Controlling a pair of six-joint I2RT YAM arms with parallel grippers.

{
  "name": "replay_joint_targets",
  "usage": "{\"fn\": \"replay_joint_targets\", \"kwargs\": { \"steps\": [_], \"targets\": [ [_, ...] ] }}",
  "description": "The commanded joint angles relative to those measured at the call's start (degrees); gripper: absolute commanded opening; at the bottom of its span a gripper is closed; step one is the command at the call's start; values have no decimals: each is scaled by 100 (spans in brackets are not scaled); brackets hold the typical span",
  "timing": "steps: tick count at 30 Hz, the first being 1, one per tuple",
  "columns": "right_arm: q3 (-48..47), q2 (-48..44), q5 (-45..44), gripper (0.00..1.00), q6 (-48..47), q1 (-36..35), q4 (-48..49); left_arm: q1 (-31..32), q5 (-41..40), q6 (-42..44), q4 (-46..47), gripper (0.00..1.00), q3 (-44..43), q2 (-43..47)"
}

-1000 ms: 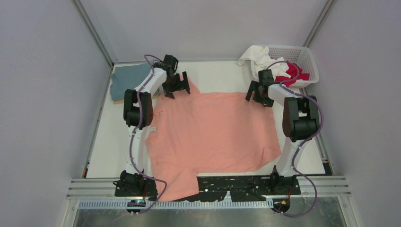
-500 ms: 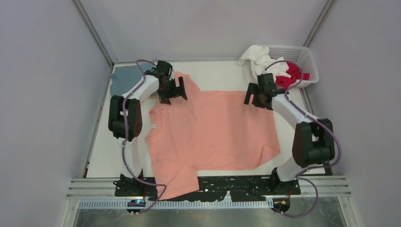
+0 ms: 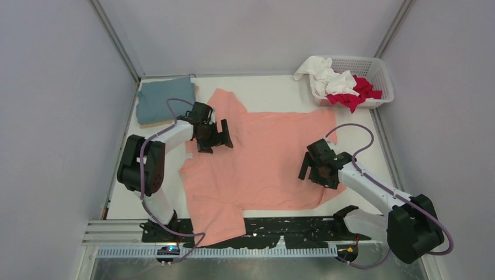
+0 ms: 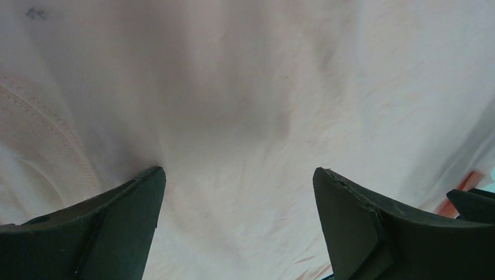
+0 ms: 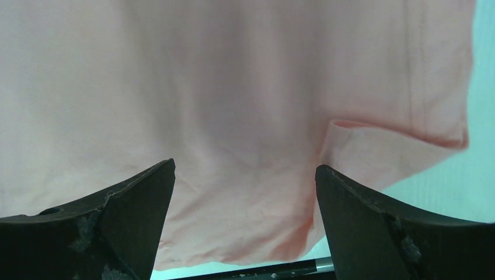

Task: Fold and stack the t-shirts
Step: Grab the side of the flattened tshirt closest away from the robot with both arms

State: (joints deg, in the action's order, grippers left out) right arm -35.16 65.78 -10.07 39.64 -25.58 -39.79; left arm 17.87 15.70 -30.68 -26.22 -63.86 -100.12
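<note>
Salmon-pink cloth t-shirt (image 3: pixel 262 157) lies collar-left, hem-right across the white counter (image 3: pixel 274 93); released left fingers (image 4: pixel 105 233) hover over the collar end, released right fingers (image 5: pixel 117 227) over the hem

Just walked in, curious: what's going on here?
A salmon-pink cloth t-shirt lies spread on the table. The left end effector and right end effector are open above it, gripping nothing. A folded teal-blue t-shirt sits far left; white cloth and red cloth fill the white plastic lattice basket.

White-black arms (image 3: pixel 369 184), purple cables (image 3: pixel 350 125), dark fingers (image 4: pixel 117 233)
</note>
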Motion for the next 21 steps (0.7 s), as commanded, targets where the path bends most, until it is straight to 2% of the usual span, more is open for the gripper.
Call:
{"fn": "replay_joint_targets", "kwargs": {
  "steps": [1,5,7,11,15,17,19,21],
  "targets": [
    [245,-573,-684,95,896,169,-352,-20,74,-70,537,99,170,345],
    [477,-679,-404,95,790,876,-422,-20,34,-28,518,99,144,287],
    [444,-743,-482,95,860,1093,-815,-20,10,-2,505,99,112,253],
    [205,-1266,-913,95,1115,1219,-1504,-18,-181,48,390,99,40,222],
    [126,-1769,-887,95,1063,1227,-1451,-28,-256,81,309,99,-4,199],
    [-45,-1623,-976,95,944,1224,-1694,-29,-293,92,263,99,-23,202],
    [-271,-1286,-1601,95,837,1220,-1977,-29,-295,82,278,99,-13,234],
    [-405,-1044,-1800,95,601,1140,-1891,-29,-231,75,298,99,19,259]
  ]
}}
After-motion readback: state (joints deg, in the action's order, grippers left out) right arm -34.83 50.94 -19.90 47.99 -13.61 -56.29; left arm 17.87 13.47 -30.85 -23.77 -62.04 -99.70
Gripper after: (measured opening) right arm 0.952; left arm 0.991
